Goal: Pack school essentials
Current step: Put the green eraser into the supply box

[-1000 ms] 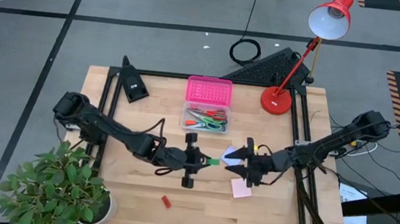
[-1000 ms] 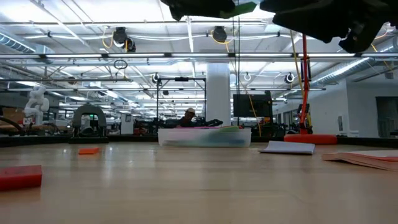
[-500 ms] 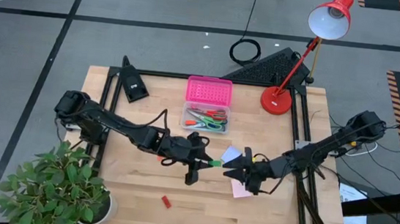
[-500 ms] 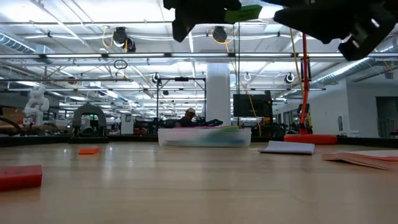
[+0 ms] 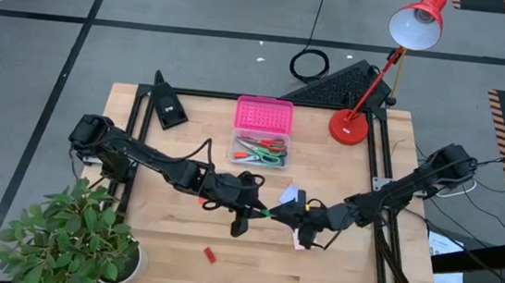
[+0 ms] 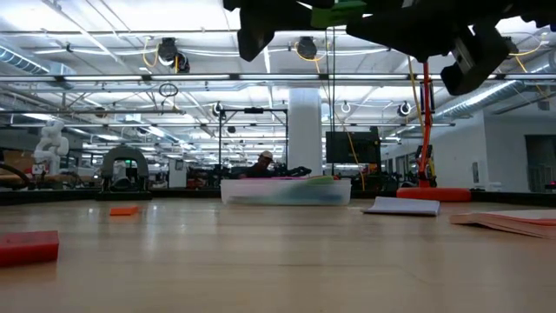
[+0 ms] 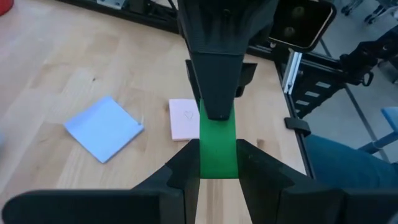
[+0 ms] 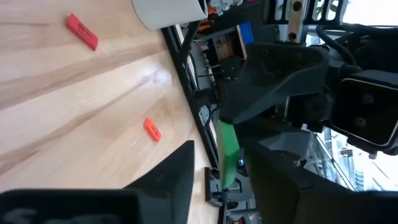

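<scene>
High view: right gripper [image 5: 284, 215] now meets green eraser [image 5: 268, 212] in left gripper [image 5: 260, 210].

No readable text, labels, brands or numbers anywhere. Faint mark on pink notepad [image 7: 185, 118], too small to make out. Signs in room behind desk [image 5: 177, 246] too blurred to read.

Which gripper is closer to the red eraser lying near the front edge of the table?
Left. The left gripper, shut on the green eraser, sits up and right of the red eraser. The right gripper meets it from farther right, open around the green eraser's other end.
</scene>
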Motion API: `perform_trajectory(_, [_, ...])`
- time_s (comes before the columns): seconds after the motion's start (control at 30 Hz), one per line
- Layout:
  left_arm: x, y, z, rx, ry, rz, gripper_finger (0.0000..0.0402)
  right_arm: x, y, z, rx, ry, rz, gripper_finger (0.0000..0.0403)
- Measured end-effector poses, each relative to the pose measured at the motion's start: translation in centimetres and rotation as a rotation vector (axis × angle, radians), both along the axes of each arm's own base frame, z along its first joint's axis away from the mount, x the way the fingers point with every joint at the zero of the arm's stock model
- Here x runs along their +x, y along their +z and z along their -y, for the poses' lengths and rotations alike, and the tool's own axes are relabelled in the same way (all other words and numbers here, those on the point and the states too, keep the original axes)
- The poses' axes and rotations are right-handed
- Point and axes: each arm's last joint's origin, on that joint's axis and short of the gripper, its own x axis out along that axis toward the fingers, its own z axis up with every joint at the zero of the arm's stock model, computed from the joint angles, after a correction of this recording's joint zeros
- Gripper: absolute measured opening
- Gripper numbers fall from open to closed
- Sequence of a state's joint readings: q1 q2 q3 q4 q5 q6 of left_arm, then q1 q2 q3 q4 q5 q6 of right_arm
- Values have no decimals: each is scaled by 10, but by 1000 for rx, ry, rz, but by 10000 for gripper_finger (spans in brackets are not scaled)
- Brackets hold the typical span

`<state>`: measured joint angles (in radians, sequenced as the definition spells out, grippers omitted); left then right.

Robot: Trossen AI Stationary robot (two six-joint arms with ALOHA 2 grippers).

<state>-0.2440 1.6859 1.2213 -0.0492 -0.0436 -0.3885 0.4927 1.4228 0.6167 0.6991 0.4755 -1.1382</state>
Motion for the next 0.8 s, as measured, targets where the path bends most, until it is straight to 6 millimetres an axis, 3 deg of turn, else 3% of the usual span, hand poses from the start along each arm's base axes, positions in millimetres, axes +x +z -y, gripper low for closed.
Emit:
perform_trajectory(0.37, [-1, -2, 0, -7, 8, -19, 102, 1, -1, 0, -1, 0, -1, 32])
perform_trajectory(0.53, [-1, -2, -1, 4, 23, -17, 108, 1, -1, 0, -3, 1, -5, 10])
perform_trajectory(0.8, [0, 0, -2, 104, 84, 15, 209, 2, -2, 4, 32, -17, -7, 17])
